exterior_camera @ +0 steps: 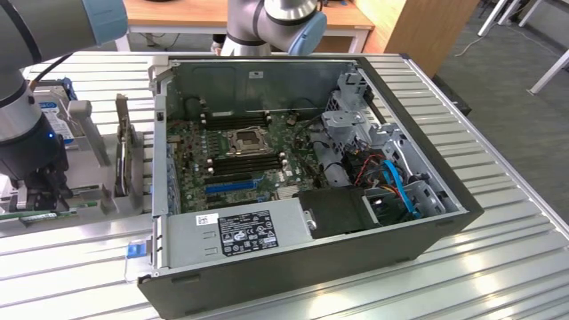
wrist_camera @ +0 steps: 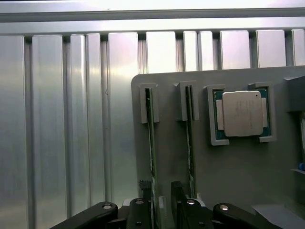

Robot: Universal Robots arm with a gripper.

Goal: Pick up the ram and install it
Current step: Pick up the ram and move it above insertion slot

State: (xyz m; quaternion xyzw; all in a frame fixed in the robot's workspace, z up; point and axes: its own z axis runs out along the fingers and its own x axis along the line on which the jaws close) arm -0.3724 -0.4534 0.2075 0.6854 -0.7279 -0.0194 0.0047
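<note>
Open PC case (exterior_camera: 356, 260); processor (wrist_camera: 242, 113) in grey tray (wrist_camera: 228, 167).

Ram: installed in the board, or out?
Out: the ram stands on edge in the gray holder, straddled by the open gripper.

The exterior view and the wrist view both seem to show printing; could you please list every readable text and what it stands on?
No text here is legible.
On the power supply, the black label: white print, too small to read.
Beside it, the white sticker: too small to read.
On the case inner wall, the small sticker: too small to read.
On the processor in the grey tray: faint marks, blurred.
</note>
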